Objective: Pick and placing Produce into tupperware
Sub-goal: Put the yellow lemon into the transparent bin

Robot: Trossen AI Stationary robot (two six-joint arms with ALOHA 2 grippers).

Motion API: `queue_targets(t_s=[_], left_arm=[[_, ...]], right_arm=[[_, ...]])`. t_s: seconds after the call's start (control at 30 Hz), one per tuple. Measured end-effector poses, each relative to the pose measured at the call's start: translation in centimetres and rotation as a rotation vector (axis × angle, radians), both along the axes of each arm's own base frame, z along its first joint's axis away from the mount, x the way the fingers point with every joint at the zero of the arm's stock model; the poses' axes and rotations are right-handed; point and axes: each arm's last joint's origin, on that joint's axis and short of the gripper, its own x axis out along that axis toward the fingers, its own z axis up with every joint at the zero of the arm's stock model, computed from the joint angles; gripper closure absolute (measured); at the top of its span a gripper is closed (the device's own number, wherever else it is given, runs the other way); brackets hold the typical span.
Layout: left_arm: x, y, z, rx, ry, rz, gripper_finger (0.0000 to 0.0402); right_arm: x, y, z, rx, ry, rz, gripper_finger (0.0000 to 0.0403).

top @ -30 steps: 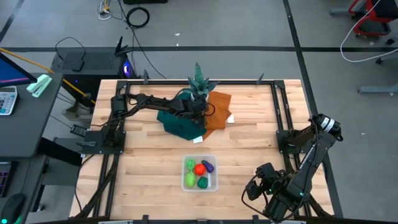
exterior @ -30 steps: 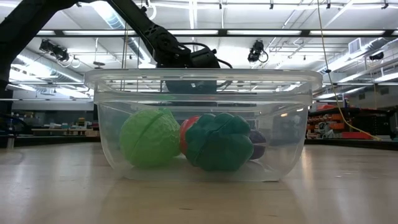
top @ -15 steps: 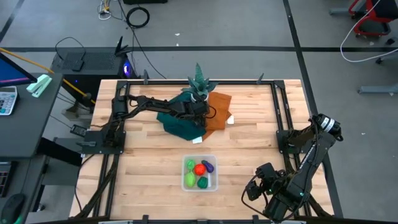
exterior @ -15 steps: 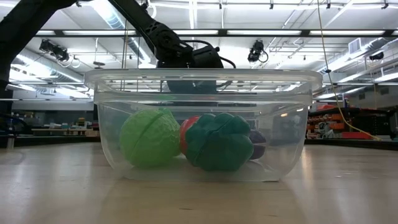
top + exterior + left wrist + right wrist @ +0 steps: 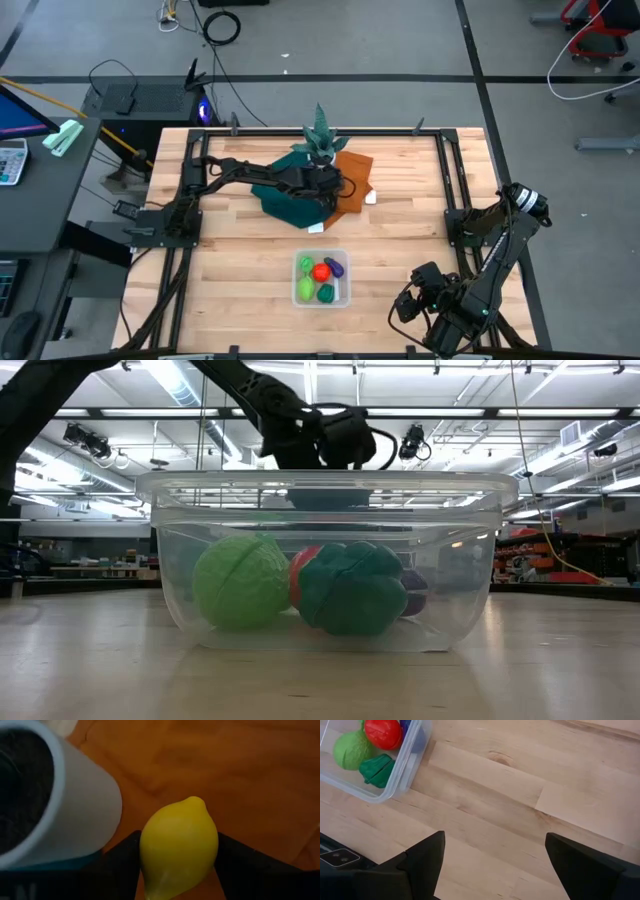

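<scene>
My left gripper [image 5: 330, 185] hangs over the teal cloth [image 5: 285, 200] and the orange cloth [image 5: 352, 170], beside the spiky plant [image 5: 322, 135], and is shut on the yellow lemon [image 5: 179, 845]. The clear tub [image 5: 321, 279] stands on the table's near middle and holds a light green piece [image 5: 240, 582], a dark green piece [image 5: 352, 588], a red piece [image 5: 382, 732] and a purple piece [image 5: 335, 266]. My right gripper [image 5: 490, 865] waits open at the near right corner, to the right of the tub [image 5: 407, 767]. My left gripper pinches the yellow lemon across its belly [image 5: 150, 850], one dark finger [image 5: 122, 860] on each side. The fingers point down from above. The lemon's pointed tip [image 5: 196, 801] sticks out past the fingers over the orange cloth [image 5: 250, 780].
The plant's white pot [image 5: 75, 815] stands close beside the lemon. Bare wood lies between the cloths and the tub and to the tub's right [image 5: 520, 795]. Metal frame rails run along the table's left and right edges.
My left gripper has moved toward the table's right edge and risen a little above the cloths, closing further on the lemon.
</scene>
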Motion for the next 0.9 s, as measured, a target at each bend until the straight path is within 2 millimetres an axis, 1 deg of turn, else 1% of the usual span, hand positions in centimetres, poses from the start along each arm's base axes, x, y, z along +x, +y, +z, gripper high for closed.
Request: queue_targets(t_s=[0.2,0.3,0.47,0.67,0.9], left_arm=[[0.8,-0.8,1.5,0.006,-0.018,-0.018,0.0185],[1.1,-1.6,2.2,0.002,-0.019,-0.036,0.0185],[1.6,-3.7,3.1,-0.047,-0.012,-0.108,0.0184],[1.8,-6.5,4.5,-0.039,0.043,-0.205,0.0185],[2.2,-9.4,7.4,-0.07,0.034,-0.283,0.0185]], right_arm=[[0.0,0.0,0.0,-0.002,0.001,0.005,0.0094],[0.0,0.0,0.0,-0.003,0.002,0.01,0.0094],[0.0,0.0,0.0,-0.006,0.004,0.016,0.0094],[0.0,0.0,0.0,-0.009,0.006,0.025,0.0094],[0.0,0.0,0.0,-0.023,-0.008,0.032,0.0094]])
